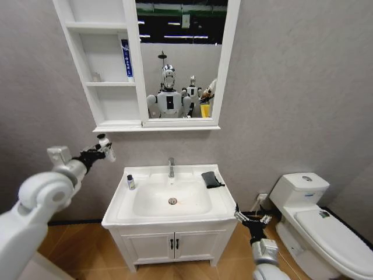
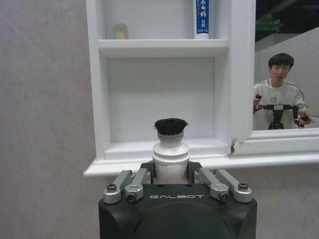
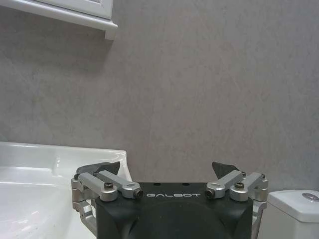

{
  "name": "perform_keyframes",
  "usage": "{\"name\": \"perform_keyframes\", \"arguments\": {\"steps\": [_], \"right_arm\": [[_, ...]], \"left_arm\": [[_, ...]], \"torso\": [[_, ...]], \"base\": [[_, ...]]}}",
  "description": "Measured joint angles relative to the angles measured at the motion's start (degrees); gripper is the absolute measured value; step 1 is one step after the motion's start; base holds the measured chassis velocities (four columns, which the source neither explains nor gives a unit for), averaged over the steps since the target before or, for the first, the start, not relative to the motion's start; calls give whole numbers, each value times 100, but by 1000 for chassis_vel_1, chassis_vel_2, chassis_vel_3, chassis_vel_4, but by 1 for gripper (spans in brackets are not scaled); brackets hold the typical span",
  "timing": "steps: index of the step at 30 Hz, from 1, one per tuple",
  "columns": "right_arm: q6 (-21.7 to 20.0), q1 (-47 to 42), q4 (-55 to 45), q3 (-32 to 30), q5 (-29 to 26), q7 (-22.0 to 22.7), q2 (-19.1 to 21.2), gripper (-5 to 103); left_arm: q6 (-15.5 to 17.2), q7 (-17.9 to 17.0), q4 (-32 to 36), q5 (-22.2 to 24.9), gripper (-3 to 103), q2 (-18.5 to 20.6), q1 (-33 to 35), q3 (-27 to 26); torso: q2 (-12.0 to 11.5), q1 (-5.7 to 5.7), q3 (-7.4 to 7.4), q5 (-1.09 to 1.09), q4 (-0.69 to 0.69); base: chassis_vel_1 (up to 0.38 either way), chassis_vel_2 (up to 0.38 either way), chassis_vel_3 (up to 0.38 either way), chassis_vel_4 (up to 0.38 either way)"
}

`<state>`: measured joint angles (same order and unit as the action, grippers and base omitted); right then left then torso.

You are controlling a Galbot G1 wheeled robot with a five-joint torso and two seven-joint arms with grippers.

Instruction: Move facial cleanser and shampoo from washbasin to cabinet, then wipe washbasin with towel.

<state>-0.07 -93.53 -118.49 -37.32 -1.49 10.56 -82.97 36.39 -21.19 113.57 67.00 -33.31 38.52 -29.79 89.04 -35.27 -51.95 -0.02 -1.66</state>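
Observation:
A white bottle with a black bristled top (image 1: 105, 144) (image 2: 170, 152), likely the facial cleanser, stands upright in my left gripper (image 1: 102, 150) (image 2: 170, 173), which is shut on it. It hangs left of the washbasin (image 1: 224, 201), just below and before the cabinet's (image 1: 111, 105) lowest open shelf (image 2: 159, 147). A small dark-capped bottle (image 1: 131, 182) stands on the washbasin's left rim. The dark towel (image 1: 211, 179) lies folded on the right rim by the tap (image 1: 171, 167). My right gripper (image 1: 252, 219) (image 3: 167, 169) waits open and low, right of the basin.
A blue-and-white tube (image 1: 126, 60) (image 2: 201, 17) and a small jar (image 1: 97, 76) (image 2: 119, 31) stand on the shelf above. A white toilet (image 1: 317, 221) sits to the right. The two-door vanity (image 1: 172, 245) is under the basin. A mirror (image 1: 180, 58) fills the cabinet's right side.

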Motion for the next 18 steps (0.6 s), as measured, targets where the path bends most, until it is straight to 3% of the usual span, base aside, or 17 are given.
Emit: {"name": "perform_keyframes", "arguments": {"steps": [2,3,5,6,9,13,18], "right_arm": [[-18,-3,-26,-32,-27,-1,23,100],[-18,-3,-26,-32,-27,-1,23,100],[-30,-30,-35,-66,-48,2,36,100],[-30,-30,-35,-66,-48,2,36,100],[-20,-83,-31,-123,-62,4,26,100],[84,-135,-4,-155,-66,7,22,100],[142,-247,-3,-172,-64,-1,23,100]], "left_arm": [[40,129,-562,30,32,98,-1065,694],[40,129,-562,30,32,98,-1065,694],[48,189,-1297,65,32,37,-2317,1634],[48,189,-1297,65,32,37,-2317,1634],[62,265,-2236,-76,32,-291,-3487,2567],[-63,346,-2983,-476,32,-660,-4147,3080],[-226,593,-3737,-928,32,-1041,-4547,3300]], "torso": [[0,-1,0,-1,0],[0,-1,0,-1,0],[0,-1,0,3,-2],[0,-1,0,3,-2],[-1,-1,-1,1,-2],[-1,-1,-1,2,-1],[-1,-2,-1,3,-3]], "base": [[0,0,0,0],[0,0,0,0],[0,0,0,0],[0,0,0,0],[0,0,0,0],[0,0,0,0],[0,0,0,0]]}}
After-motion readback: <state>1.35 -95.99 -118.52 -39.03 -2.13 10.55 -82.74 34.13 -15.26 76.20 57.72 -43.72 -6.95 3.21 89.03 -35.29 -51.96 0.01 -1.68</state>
